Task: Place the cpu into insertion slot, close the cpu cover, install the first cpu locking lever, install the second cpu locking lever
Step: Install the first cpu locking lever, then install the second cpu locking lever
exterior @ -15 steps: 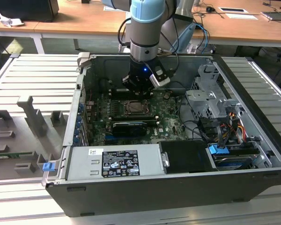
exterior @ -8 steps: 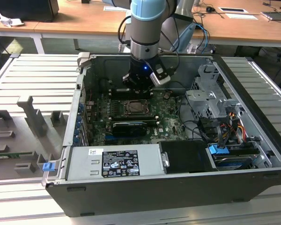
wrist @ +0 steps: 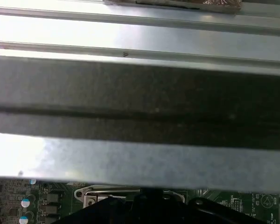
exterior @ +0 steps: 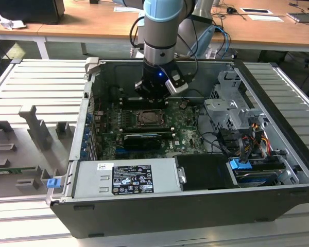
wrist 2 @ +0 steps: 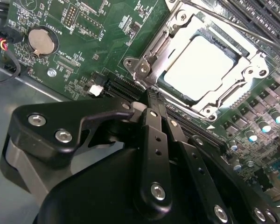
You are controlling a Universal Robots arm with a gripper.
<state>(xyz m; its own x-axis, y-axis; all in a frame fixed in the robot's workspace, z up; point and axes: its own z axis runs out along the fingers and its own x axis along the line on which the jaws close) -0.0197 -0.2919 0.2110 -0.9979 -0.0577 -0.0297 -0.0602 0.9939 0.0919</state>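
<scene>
- In the exterior view the gripper (exterior: 155,92) hangs inside the open computer case (exterior: 278,149), just above the motherboard (exterior: 183,128) and at about 12 o'clock from the insertion slot (exterior: 150,119).
- In the second wrist view the gripper (wrist 2: 151,100) has its two black fingers (wrist 2: 155,135) pressed together with nothing between them, tips just short of the socket's near corner.
- The cpu (wrist 2: 201,65) lies flat in the insertion slot (wrist 2: 149,70), its pale face showing through the window of the cpu cover (wrist 2: 233,95), which lies down over it.
- A thin metal lever rod (wrist 2: 233,25) runs along the socket's far edge; whether it is latched I cannot tell.
- A round coin battery (wrist 2: 41,41) sits on the board well apart from the socket, at about 9 o'clock from it in that picture.
- In the exterior view, a long black card (exterior: 142,139) lies just at 6 o'clock of the socket, a grey drive cage (exterior: 229,110) with coloured cables (exterior: 252,136) crowds the 3 o'clock side, and the power supply (exterior: 126,177) closes off the near edge.
- In the first wrist view a grey case wall (wrist: 140,158) stands close, with the socket's metal rim (wrist: 91,193) beneath it.
</scene>
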